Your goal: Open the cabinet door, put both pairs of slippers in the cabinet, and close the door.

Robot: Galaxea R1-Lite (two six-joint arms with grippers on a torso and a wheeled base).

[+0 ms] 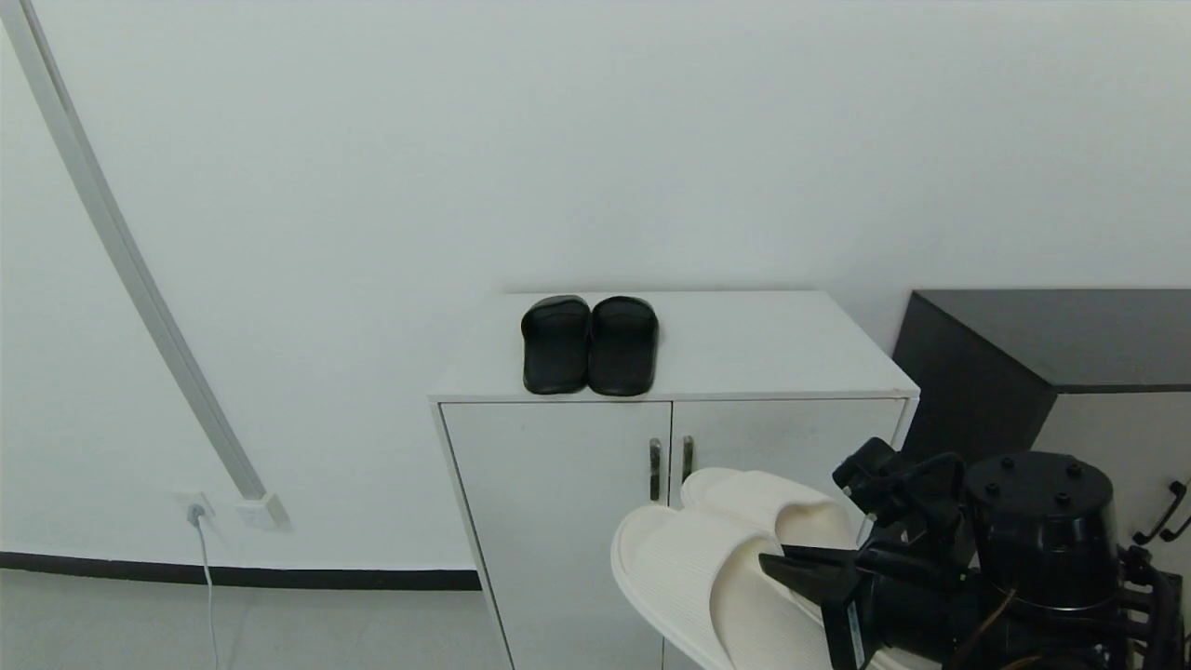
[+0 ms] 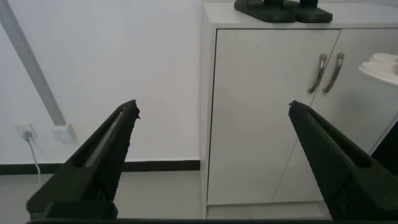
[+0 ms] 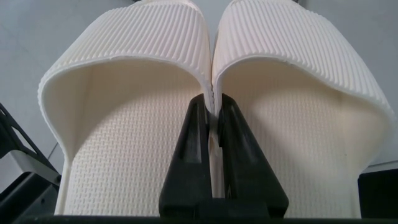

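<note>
Up close, right hand pinches white slippers together; left hand gapes.

Black unit at right; slanting grey conduit, plugged socket left.

**Black robot arm and gripper**

The right arm is finished in matte black, with a rounded cylindrical housing dotted by small screws. Thin black cables are looped beside it. The left gripper is formed of two black wedge-shaped fingers covered in a fine gridded texture.
</note>
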